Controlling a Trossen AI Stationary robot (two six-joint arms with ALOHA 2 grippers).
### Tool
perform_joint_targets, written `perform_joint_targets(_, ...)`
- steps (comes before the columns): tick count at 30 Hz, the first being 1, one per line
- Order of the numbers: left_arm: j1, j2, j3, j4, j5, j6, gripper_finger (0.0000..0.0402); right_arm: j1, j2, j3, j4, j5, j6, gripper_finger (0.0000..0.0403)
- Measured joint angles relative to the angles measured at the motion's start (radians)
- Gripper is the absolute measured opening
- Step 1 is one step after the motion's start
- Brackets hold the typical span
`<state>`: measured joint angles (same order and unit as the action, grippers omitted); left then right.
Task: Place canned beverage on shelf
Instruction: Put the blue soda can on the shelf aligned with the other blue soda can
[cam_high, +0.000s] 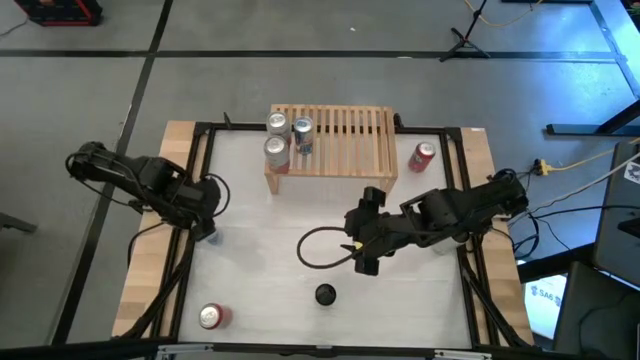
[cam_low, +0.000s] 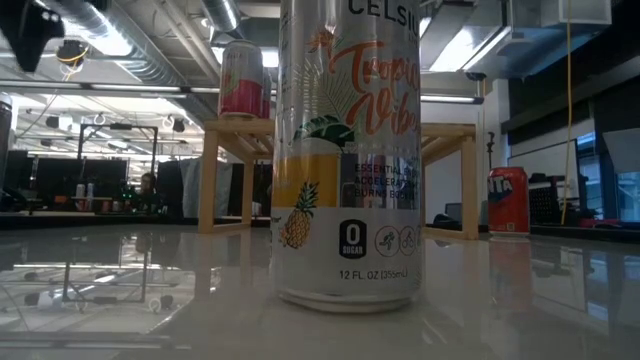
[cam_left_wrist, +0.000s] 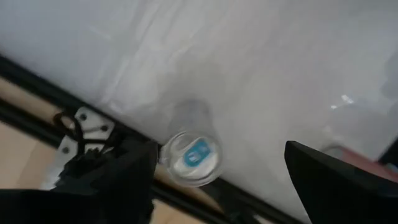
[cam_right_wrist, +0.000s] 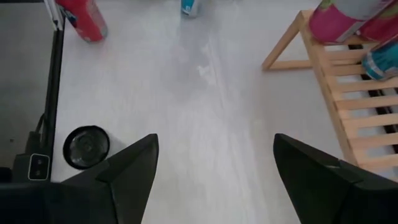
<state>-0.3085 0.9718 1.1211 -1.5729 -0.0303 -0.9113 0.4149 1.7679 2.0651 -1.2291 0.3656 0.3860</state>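
The light-wood slatted shelf (cam_high: 335, 140) stands at the table's far middle, with three cans (cam_high: 278, 137) upright on its left end. My left gripper (cam_high: 205, 228) is open above a pale can with a blue tab (cam_left_wrist: 191, 155) that stands at the table's left edge. Its fingers are well above the can's top and apart from it. My right gripper (cam_high: 362, 258) is open and empty over bare table, right of centre (cam_right_wrist: 216, 140). A red can (cam_high: 423, 155) stands right of the shelf. Another red can (cam_high: 212, 316) is at the near left.
A tall silver pineapple-print can (cam_low: 345, 150) stands close before the low camera, hiding much of the shelf (cam_low: 225, 130). A dark round thing (cam_high: 325, 294) sits near the front middle, with a black cable loop (cam_high: 315, 250) beside it. Black frame rails (cam_high: 190, 200) border the table.
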Motion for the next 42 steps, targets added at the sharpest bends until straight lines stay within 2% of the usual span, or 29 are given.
perform_joint_targets(12, 0.014, 0.003, -0.104, 0.002, -0.011, 0.095, 0.0342, 0.000, 0.000, 0.000, 0.001, -0.010, 0.007, 0.0308)
perform_joint_targets(21, 0.014, 0.004, -0.162, 0.002, 0.084, 0.207, 0.0342, 0.000, 0.000, 0.001, 0.001, -0.019, 0.028, 0.0308)
perform_joint_targets(30, 0.014, 0.005, -0.170, 0.002, 0.002, 0.252, 0.0342, 0.000, 0.000, 0.001, 0.001, -0.017, 0.028, 0.0308)
perform_joint_targets(36, 0.014, 0.007, -0.238, 0.009, 0.114, 0.271, 0.0342, -0.001, 0.000, 0.001, 0.001, -0.016, 0.028, 0.0308)
perform_joint_targets(42, 0.013, 0.008, -0.250, 0.029, 0.114, 0.271, 0.0342, -0.001, 0.000, 0.001, 0.005, -0.015, 0.028, 0.0308)
